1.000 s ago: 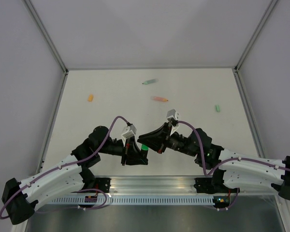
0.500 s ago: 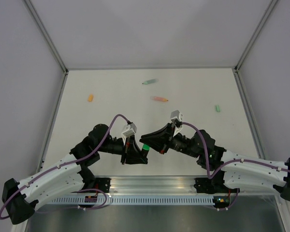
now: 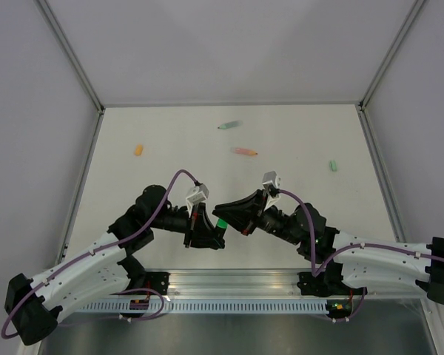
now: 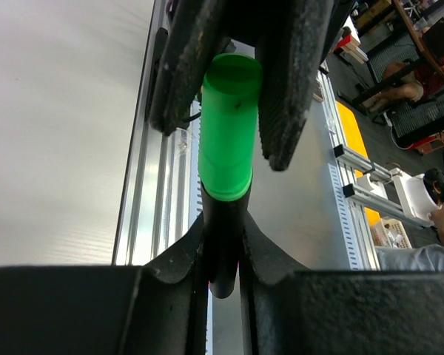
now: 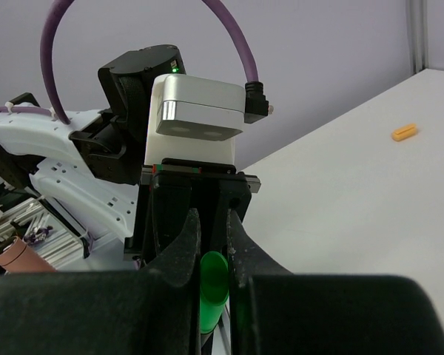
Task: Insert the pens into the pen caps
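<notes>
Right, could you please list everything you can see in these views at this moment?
mint green pen: 1, pale mint green, lying far centre of the table
salmon orange pen: 1, salmon orange, lying just nearer than the mint one
black pen: 1, black, held above the table's near edge
orange cap: 1, orange, lying far left
mint green cap: 1, pale mint green, lying on the right
bright green cap: 1, bright green, at the black pen's end
table: 1, white, under everything
rail: 1, silver, along the near edge
left gripper: 1, black, shut on the black pen
right gripper: 1, black, shut on the bright green cap
</notes>
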